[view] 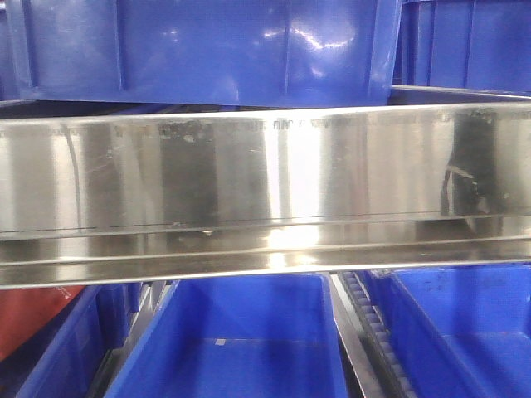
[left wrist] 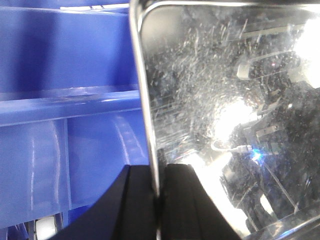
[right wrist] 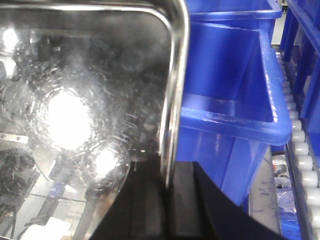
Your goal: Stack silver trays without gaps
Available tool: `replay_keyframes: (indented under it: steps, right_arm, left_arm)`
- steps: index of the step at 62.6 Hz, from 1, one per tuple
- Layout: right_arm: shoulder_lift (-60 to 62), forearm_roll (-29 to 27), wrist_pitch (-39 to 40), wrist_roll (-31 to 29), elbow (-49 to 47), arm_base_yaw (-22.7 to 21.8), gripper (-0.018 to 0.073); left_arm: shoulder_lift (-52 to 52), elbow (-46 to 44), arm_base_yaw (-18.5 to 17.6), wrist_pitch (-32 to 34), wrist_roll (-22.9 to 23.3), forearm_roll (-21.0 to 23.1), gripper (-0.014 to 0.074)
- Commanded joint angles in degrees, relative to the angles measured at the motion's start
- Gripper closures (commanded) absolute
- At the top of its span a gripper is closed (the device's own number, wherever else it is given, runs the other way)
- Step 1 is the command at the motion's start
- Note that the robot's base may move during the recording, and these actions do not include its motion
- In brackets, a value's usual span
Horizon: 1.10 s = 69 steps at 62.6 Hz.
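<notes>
One silver tray (left wrist: pixel 225 100) fills the right side of the left wrist view, its scratched shiny bottom mirroring lights. My left gripper (left wrist: pixel 159 172) is shut on its left rim, one black finger (left wrist: pixel 135 200) outside and the other inside. In the right wrist view the same kind of silver tray (right wrist: pixel 90 100) fills the left side. My right gripper (right wrist: pixel 170 170) is shut on its right rim, with a finger (right wrist: pixel 200 200) on the outer side. No gripper shows in the front view.
A wide brushed-steel band (view: pixel 265 191) crosses the front view. Blue bins lie below it (view: pixel 241 348) and above it (view: pixel 249 41), with something red (view: pixel 33 315) at lower left. Blue bins (left wrist: pixel 65 75) (right wrist: pixel 225 65) flank the tray; conveyor rollers (right wrist: pixel 300 135) run at right.
</notes>
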<state>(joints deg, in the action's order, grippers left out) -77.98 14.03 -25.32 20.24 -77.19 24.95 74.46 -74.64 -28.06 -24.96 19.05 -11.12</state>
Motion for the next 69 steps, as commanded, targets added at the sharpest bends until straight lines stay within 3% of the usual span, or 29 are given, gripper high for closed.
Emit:
replay_keyframes:
  steps: [1, 69]
  right_arm:
    - [0.62, 0.5, 3.94, -1.25, -0.43, 0.31, 0.0629]
    - [0.62, 0.5, 3.94, -1.25, -0.43, 0.31, 0.0629]
  left_arm:
    - [-0.88, -0.45, -0.58, 3.47, -0.46, 0.88, 0.0613]
    - [-0.88, -0.45, -0.58, 3.47, -0.46, 0.88, 0.0613]
